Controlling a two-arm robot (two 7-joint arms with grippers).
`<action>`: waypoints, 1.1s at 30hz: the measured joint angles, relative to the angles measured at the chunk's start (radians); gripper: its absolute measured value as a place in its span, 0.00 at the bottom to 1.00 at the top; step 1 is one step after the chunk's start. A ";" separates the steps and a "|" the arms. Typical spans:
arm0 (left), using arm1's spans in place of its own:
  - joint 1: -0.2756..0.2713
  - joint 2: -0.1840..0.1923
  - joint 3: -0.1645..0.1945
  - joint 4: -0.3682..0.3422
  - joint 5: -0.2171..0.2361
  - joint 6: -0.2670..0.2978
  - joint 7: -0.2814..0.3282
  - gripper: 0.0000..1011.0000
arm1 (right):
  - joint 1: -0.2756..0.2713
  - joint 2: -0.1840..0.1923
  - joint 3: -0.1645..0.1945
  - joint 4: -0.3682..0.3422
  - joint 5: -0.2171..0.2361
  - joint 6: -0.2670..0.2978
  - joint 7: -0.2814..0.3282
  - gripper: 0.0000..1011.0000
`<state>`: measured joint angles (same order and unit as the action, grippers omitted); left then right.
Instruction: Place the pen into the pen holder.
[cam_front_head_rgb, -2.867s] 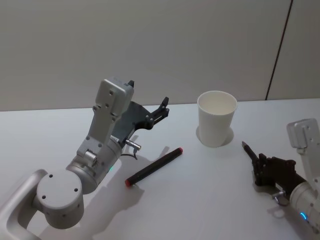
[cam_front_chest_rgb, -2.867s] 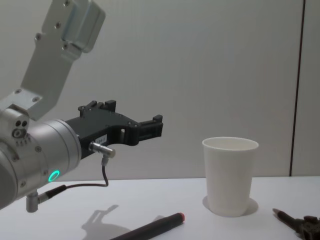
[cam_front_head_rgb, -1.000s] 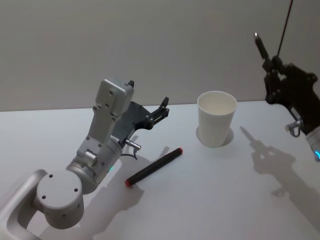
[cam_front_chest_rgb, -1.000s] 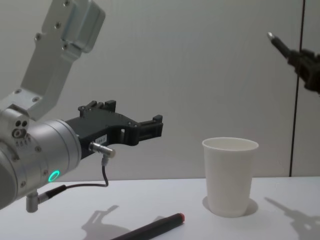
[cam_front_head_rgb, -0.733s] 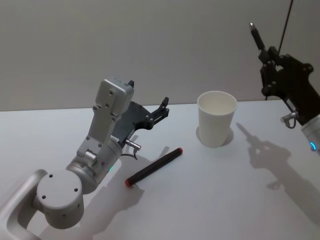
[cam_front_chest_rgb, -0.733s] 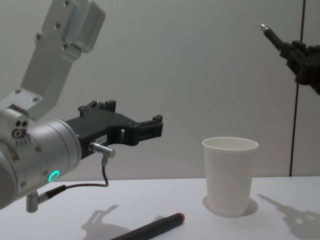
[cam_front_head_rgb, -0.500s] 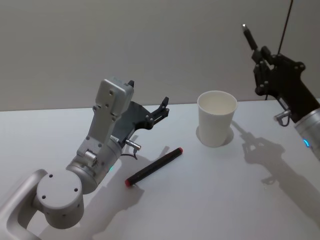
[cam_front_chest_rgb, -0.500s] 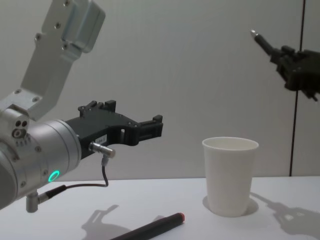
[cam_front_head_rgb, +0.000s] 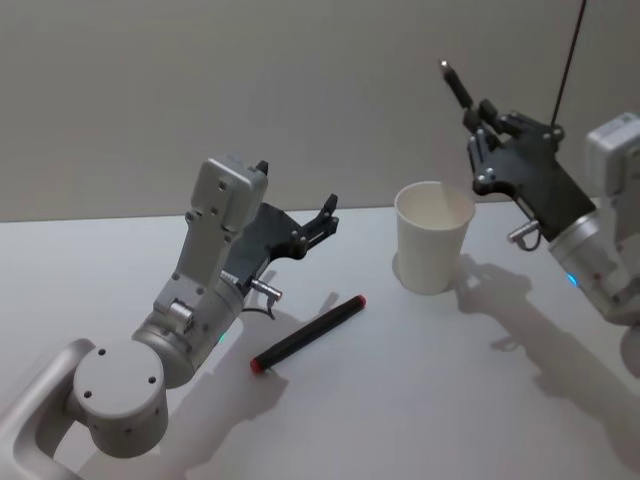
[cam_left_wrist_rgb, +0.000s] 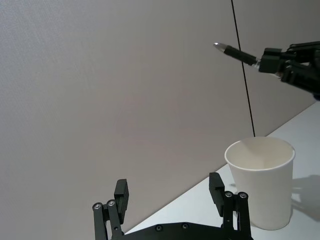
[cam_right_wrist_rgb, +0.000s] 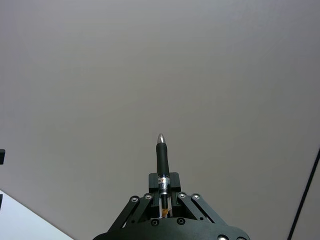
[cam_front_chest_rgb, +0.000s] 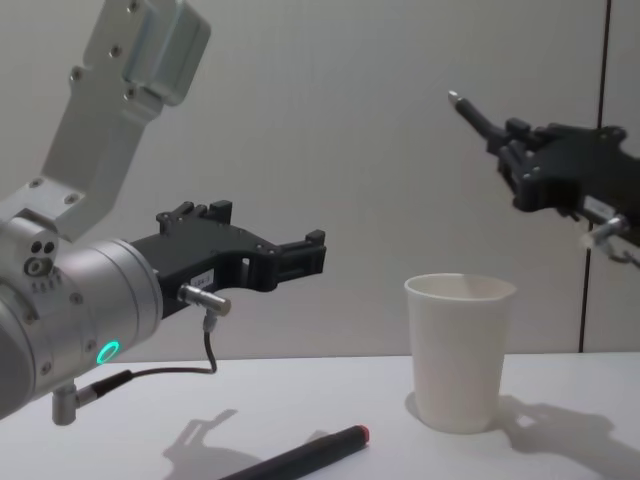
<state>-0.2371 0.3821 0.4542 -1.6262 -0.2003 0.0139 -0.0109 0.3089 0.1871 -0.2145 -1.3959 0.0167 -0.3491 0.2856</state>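
Right gripper (cam_front_head_rgb: 478, 125) lifted pen (cam_front_head_rgb: 457, 87) toward cup (cam_front_head_rgb: 433, 245).

A slim black marker with red tips (cam_front_head_rgb: 307, 334) lies slantwise on the smooth white tabletop (cam_front_head_rgb: 400, 420). Behind rises a plain grey wall (cam_front_head_rgb: 150, 90), with a thin dark vertical seam (cam_front_head_rgb: 571, 50) toward the right.

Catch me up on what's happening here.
The right gripper, jaws shut on a pen, holds it tip-up in the air, above and slightly right of the cup. The pen is not in the cup yet. The left gripper hangs open and idle over the table, left of the cup. A second pen lies on the table.
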 joint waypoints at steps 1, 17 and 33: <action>0.000 0.000 0.000 0.000 0.000 0.000 0.000 0.99 | 0.010 -0.006 -0.004 0.018 -0.012 -0.009 -0.002 0.11; 0.000 0.000 0.000 0.000 0.000 0.000 0.000 0.99 | 0.093 -0.055 -0.034 0.177 -0.105 -0.094 -0.029 0.11; 0.000 0.000 0.000 0.000 0.000 0.000 0.000 0.99 | 0.156 -0.096 -0.061 0.312 -0.137 -0.156 -0.050 0.11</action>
<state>-0.2372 0.3821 0.4542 -1.6262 -0.2004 0.0139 -0.0110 0.4648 0.0907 -0.2754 -1.0842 -0.1203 -0.5053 0.2354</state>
